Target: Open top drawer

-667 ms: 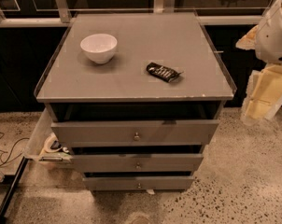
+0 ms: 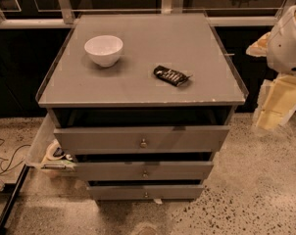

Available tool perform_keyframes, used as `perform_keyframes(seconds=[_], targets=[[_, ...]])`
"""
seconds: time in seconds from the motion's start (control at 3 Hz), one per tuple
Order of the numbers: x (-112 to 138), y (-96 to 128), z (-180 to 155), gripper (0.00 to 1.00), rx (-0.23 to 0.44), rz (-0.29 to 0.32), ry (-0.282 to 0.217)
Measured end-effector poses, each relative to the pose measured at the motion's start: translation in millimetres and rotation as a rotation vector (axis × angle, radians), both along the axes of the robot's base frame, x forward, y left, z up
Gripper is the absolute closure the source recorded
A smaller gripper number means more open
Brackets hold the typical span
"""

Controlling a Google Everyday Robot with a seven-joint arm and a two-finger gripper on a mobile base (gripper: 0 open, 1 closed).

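Note:
The top drawer point(image 2: 113, 140) is the widest grey front of the cabinet, with a small round metal knob point(image 2: 143, 143) at its centre. It stands a little way out, with a dark gap between it and the cabinet top point(image 2: 138, 89). Two slimmer drawer fronts point(image 2: 144, 172) sit below it. My arm, white with cream parts, hangs at the right edge of the view. My gripper point(image 2: 280, 102) is to the right of the cabinet, apart from the drawer and well above its height.
A white bowl point(image 2: 103, 50) and a dark snack packet point(image 2: 171, 75) lie on the cabinet top. A clear bin point(image 2: 44, 151) with tape rolls stands against the cabinet's left side. Cables point(image 2: 3, 155) lie on the floor at left. A glass wall runs behind.

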State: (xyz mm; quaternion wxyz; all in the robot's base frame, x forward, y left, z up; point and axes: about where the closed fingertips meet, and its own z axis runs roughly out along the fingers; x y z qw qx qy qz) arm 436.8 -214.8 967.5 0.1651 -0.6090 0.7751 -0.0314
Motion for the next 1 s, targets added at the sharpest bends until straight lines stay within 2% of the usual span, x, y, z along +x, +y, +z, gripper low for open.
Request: perform_keyframes(seconds=[0.33, 0.67, 1.0], targets=[[-2.3, 2.7, -33.6, 0.00, 0.041, 0.041, 0.003], [-1.4, 3.1, -82.9, 0.00, 0.118, 0.092, 0.001], [0.2, 6.3, -123.5, 0.00, 0.221, 0.155, -0.045]])
